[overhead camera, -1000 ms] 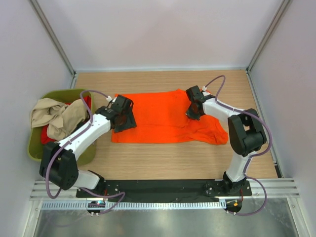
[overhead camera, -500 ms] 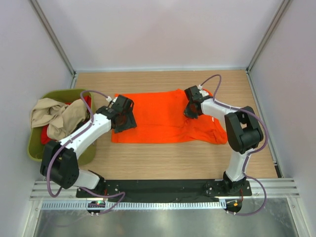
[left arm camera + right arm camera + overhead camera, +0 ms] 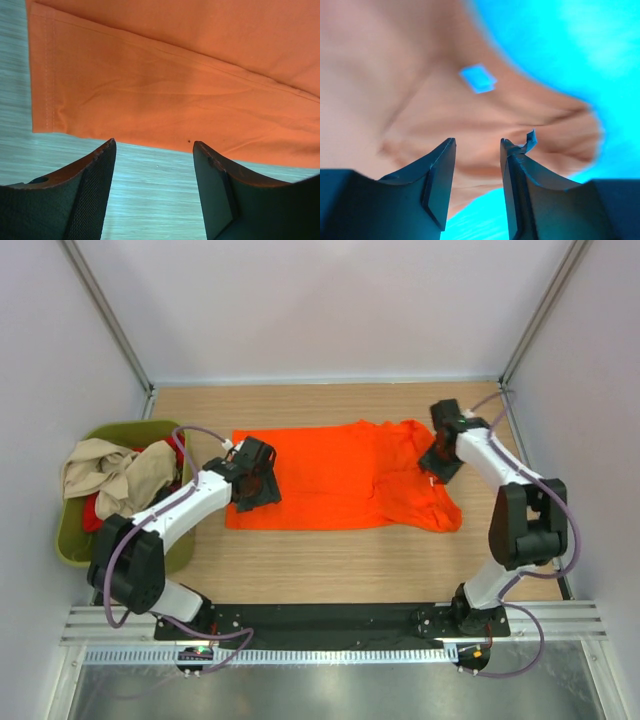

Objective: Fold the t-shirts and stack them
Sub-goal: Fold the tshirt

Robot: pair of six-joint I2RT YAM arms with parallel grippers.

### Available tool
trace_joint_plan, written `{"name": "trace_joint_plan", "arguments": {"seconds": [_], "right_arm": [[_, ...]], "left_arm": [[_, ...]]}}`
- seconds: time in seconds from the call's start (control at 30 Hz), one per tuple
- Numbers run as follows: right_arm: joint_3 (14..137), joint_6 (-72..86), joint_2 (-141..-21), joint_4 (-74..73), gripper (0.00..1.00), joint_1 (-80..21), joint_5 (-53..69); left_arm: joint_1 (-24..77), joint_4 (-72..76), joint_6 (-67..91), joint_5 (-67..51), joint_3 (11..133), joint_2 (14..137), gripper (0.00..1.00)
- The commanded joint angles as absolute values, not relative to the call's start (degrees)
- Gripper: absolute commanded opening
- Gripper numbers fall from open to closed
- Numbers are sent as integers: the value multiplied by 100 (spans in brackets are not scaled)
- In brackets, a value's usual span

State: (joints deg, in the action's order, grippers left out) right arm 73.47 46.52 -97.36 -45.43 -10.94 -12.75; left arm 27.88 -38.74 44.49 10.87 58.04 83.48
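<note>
The orange t-shirt (image 3: 330,475) lies spread for folding beside the green tub (image 3: 68,543), left fingers (image 3: 90,200) wide and empty at its tub-side hem, right fingers (image 3: 437,185) parted, empty, over the far end.

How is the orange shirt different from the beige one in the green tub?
The orange shirt lies spread mostly flat on the table; the beige shirt sits crumpled in the tub. The orange one is alone; the beige one lies heaped on red cloth. Both are soft cloth.
</note>
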Motion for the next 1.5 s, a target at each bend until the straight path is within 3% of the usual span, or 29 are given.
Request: {"name": "trace_joint_plan", "arguments": {"seconds": [0.0,0.2,0.6,0.73,0.8,0.9,0.93,1.03,1.13,1.23,1.3,1.33,1.47], "right_arm": [[6700,5247,-9213,-5713,47,-239,-1300],[6188,4764,-8657,-5292,47,984,-1310],[5415,4324,-9123,-3957,43,1090,-932],[5353,4316,-9351,-3929,36,1107,-1045],[5361,4289,-9483,-3920,31,1125,-1090],[5370,4289,-9545,-3955,15,1177,-1248],[5379,4289,-9562,-3981,2,1186,-1292],[5475,4298,-9545,-4288,1,1239,-1616],[5546,4298,-9423,-4570,1,1336,-1951],[5564,4307,-9299,-4702,1,1362,-2013],[5607,4211,-9237,-4720,1,1354,-1725],[5660,4149,-9246,-4737,7,1362,-1627],[6072,3719,-9203,-4878,25,1362,-1214]], "left_arm": [[2813,-3455,4421,1037,5530,8499,64],[2812,-2927,4552,958,5204,8876,63],[2804,-2716,4658,1353,5106,9808,64],[2795,-2821,4667,1441,5150,9940,59],[2795,-2935,4667,1590,5177,9958,52],[2795,-3023,4667,1758,5185,9905,33],[2804,-3058,4667,1784,5186,9897,24],[2795,-3164,4658,1854,5221,9896,7],[2795,-3217,4676,1960,5151,9862,0],[2795,-3260,4702,1969,5106,9809,3],[2795,-3444,4720,1899,5176,9765,16],[2804,-3471,4720,1811,5246,9712,34],[2812,-3814,4667,1626,5684,9178,54]]}}
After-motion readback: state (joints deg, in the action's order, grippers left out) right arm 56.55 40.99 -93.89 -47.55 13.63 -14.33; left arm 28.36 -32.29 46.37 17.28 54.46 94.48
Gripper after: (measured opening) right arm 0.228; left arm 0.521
